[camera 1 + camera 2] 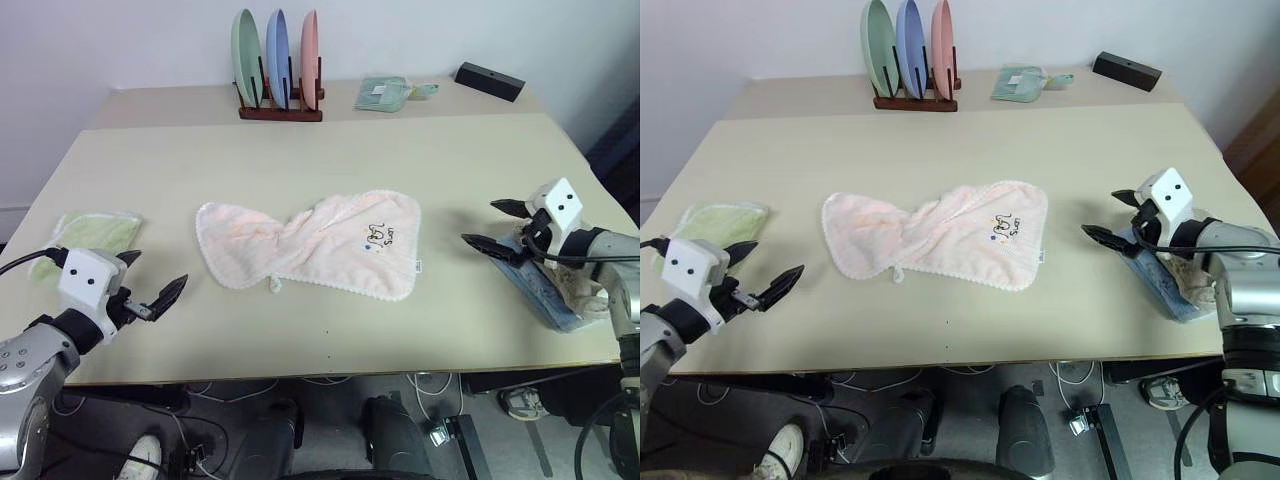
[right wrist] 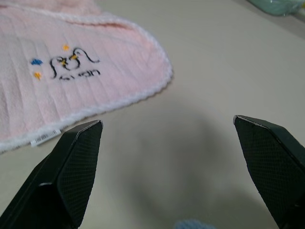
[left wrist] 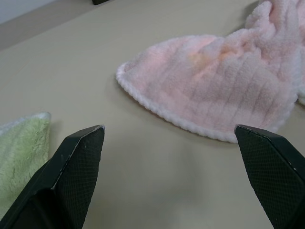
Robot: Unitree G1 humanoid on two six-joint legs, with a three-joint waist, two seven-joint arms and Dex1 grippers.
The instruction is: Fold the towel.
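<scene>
Both grippers wait at the near edge of the table, nothing held. Left gripper hovers low near the left corner, jaws spread wide, pointing toward the towel's left lobe. Just behind it lies a green towel, folded, not part of the job. Right gripper sits out at the right edge, jaws also wide, aimed left at the towel; under that arm a blue cloth bundle rests on the table edge.

Towel lies mid-table, between the two grippers and apart from both. It is not flat: pinched and wrinkled in the middle, left end rounded, right end wider with the dark logo up and a small tag on the right edge. No fold made yet.

Step looks like the approach before the first grasp. Next move likely calls for each gripper to drop to the table and pinch a near corner or edge, probably smoothing out the twist first.

Far side: plate rack with three plates, a teal dustpan, a black box.
</scene>
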